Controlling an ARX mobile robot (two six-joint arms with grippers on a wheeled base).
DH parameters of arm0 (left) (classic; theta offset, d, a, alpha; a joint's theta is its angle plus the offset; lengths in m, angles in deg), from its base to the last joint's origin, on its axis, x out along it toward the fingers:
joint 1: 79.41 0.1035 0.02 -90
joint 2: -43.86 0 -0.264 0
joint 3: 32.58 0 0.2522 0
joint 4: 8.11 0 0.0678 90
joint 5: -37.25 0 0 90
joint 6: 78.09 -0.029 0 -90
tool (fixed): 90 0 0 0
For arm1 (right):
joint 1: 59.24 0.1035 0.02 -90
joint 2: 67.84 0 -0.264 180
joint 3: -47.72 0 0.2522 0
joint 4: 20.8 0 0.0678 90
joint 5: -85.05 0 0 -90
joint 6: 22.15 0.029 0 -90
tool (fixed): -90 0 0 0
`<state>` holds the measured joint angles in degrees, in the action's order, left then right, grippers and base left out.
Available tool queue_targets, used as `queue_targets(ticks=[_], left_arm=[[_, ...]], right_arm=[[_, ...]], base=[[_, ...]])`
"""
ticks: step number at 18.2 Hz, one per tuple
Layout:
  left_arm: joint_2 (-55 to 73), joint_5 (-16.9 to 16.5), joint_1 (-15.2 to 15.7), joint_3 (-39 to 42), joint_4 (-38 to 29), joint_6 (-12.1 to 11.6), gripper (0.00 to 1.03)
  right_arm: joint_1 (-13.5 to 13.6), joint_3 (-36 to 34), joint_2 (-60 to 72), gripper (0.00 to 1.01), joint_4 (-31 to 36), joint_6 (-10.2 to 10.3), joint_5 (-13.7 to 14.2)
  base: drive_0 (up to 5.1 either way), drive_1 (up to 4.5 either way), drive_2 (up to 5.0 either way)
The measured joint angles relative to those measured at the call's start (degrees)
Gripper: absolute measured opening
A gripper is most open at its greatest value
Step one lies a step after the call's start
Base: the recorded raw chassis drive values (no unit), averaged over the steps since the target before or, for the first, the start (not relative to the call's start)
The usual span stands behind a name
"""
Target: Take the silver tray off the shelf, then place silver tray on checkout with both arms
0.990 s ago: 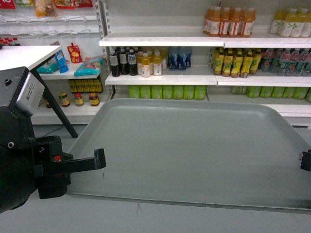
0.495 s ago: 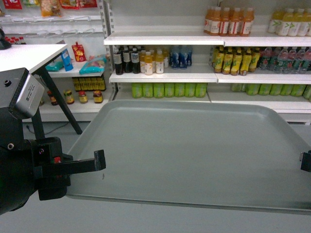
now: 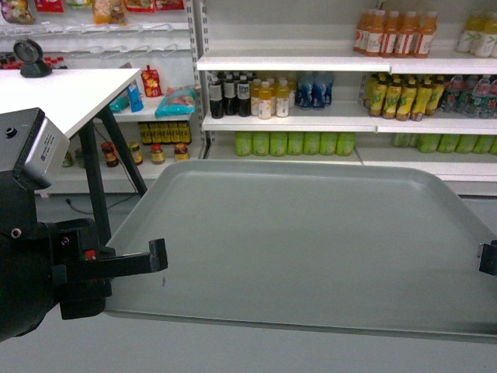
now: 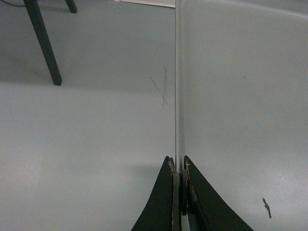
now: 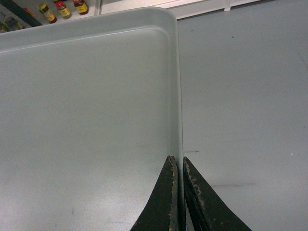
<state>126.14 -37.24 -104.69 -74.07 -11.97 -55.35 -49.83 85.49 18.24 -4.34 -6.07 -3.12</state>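
Note:
The silver tray hangs level in the air above the grey floor, filling the middle of the head view. My left gripper is shut on its left rim, and my right gripper is shut on its right rim, only its tip showing at the head view's edge. The tray's inside is bare. The checkout, a white countertop on black legs with a black round scanner, stands at the upper left. The shelf with white boards lies behind the tray.
Bottled drinks fill the shelf rows behind the tray, with orange bottles on top. Jars and snack packets sit on the lower left shelves. A black table leg stands left of the tray over grey floor.
The whole background has slid to the right in the head view and the checkout with its scanner has come further into view at the left. Both grippers keep their hold on the tray.

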Motion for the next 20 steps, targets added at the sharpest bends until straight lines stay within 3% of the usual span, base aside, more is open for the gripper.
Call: queue_targets(ticks=[20], left_arm=[[0.0, 0.0, 0.0, 0.0, 0.0, 0.0, 0.03]], right_arm=[[0.0, 0.0, 0.0, 0.03, 0.0, 0.0, 0.0]], base=[[-5.0, 2.44, 2.4]])
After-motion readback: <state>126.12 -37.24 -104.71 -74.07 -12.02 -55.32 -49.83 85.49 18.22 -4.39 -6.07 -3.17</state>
